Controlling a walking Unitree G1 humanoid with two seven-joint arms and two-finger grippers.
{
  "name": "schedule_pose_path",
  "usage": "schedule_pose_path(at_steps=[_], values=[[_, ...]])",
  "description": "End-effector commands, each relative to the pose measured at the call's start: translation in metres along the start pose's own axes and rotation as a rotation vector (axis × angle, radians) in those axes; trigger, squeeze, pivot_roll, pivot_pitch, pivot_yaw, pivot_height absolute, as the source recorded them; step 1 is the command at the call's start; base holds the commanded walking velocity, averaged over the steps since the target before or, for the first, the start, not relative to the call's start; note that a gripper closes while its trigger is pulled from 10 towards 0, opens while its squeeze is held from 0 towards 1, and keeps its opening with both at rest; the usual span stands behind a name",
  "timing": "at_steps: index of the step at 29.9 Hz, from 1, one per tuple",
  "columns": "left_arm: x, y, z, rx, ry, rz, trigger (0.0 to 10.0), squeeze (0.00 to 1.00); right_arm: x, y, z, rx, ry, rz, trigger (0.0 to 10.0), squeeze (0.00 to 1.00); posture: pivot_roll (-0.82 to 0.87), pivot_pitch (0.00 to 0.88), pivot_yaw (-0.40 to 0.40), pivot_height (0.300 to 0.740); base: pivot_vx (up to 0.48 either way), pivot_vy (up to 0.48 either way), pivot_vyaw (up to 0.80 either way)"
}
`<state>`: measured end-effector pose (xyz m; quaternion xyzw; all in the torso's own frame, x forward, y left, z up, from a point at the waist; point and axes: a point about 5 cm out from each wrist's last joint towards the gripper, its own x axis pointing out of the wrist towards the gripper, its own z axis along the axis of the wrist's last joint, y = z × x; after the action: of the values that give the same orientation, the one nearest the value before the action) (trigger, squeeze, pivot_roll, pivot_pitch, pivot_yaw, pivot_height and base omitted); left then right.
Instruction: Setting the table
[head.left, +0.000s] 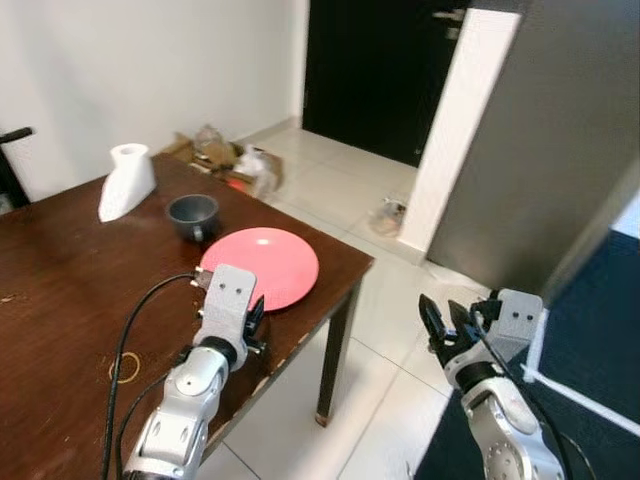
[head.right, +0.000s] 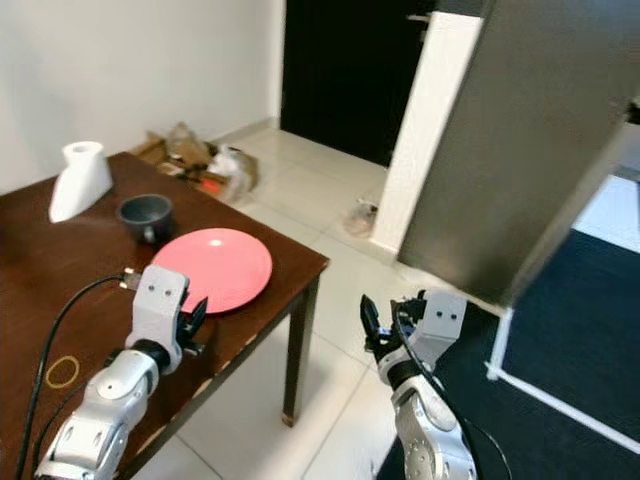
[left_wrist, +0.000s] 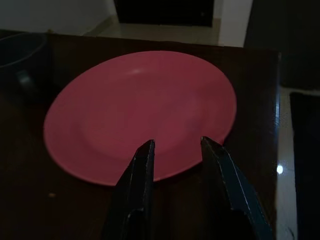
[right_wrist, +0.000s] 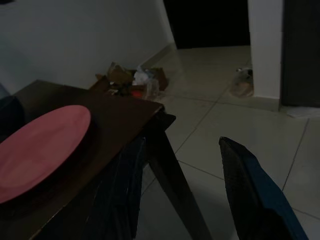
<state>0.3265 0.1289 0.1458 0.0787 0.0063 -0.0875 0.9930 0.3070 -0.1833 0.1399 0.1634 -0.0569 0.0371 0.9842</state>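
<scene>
Lowest in the frame of the left eye view, the left gripper (head.left: 255, 318) hangs over the dark wooden table (head.left: 60, 290), its silver arm rising from the bottom edge, and its two black fingers stand apart with nothing between them. Straight ahead of those fingers, toward the frame's centre, lies the pink plate (head.left: 262, 266), flat on the table near the far right corner; in the left wrist view its near rim sits just past the fingertips, lined up with the gap. A dark cup (head.left: 192, 214) stands just beyond the plate, toward the upper left, and a white vase further up left still. The right gripper (head.left: 443, 321), at lower right, hovers over the tiled floor (head.left: 350, 185) well off the table's edge, fingers apart and empty. The left arm is plainly the nearer one, so the plate looks to be its job.
</scene>
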Motion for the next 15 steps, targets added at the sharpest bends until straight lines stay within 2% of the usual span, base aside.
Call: schedule_pose_path(at_steps=[1,5,8,15], values=[[0.0005,-0.0021,-0.0045,0.007,0.021,-0.002,10.0,0.00,-0.0019,-0.0032,-0.0028,0.001,0.017,-0.013,10.0,0.00,0.02,0.054,0.058,0.740,0.000,0.000,0.00],[0.0021,-0.0006,-0.0076,0.037,0.038,0.014,10.0,0.00,-0.0020,-0.0032,-0.0029,0.000,0.017,-0.013,10.0,0.00,0.02,0.054,0.058,0.740,0.068,-0.082,0.00],[0.0040,0.0010,-0.0108,0.062,0.061,0.032,10.0,0.00,-0.0021,-0.0024,-0.0029,0.001,0.016,-0.011,10.0,0.00,0.02,0.055,0.060,0.740,0.318,-0.348,0.00],[0.0050,0.0009,-0.0105,0.050,0.066,0.033,10.0,0.00,-0.0026,-0.0018,-0.0031,0.001,0.015,-0.009,10.0,0.00,0.02,0.055,0.063,0.740,0.376,-0.295,0.00]])
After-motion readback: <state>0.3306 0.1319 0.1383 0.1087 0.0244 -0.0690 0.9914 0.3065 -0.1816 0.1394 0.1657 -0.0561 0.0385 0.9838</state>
